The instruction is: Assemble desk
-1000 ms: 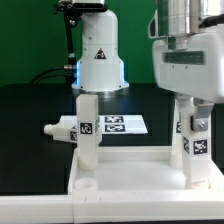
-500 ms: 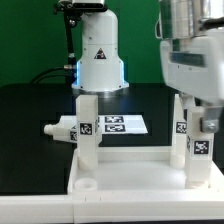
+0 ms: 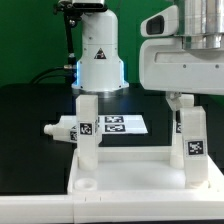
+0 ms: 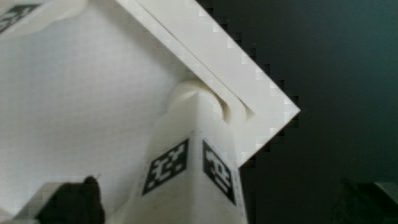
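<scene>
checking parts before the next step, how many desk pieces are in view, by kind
legs standing upright at the tabletop's corners: 3
leg lying on the black table: 1
tabletop: 1
total: 5 pieces

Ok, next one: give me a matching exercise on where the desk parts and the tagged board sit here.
Things: A leg at the exterior view's right; B loose leg; C marker board; D near corner socket.
States: 1 empty; 2 upright in the tabletop; 3 lying on its side; 4 flat behind the tabletop.
Pairs: A-2, B-3, C-4, D-1.
</scene>
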You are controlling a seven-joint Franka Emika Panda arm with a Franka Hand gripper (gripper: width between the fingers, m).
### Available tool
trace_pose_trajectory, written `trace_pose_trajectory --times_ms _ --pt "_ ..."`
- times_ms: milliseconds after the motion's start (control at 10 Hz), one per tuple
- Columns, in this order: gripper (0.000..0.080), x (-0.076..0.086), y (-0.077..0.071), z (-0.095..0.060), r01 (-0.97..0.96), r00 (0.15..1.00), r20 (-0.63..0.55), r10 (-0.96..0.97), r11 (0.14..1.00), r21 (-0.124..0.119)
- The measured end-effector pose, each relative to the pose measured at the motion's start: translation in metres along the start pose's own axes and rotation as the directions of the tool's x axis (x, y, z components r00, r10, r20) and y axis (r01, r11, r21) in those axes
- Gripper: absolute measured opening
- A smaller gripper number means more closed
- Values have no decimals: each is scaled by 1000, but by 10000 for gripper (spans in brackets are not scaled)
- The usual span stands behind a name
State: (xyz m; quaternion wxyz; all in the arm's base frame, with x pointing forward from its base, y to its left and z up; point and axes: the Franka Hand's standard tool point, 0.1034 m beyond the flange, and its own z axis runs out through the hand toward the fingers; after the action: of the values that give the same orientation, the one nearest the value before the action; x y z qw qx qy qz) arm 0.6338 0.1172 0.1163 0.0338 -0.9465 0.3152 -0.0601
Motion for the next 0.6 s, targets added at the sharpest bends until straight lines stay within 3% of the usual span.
trace_pose_trajectory --times_ms 200,600 --pt "649 15 -1 -8 360 933 -19 -360 933 -5" --pt "639 19 4 -7 372 928 -19 -372 928 -8"
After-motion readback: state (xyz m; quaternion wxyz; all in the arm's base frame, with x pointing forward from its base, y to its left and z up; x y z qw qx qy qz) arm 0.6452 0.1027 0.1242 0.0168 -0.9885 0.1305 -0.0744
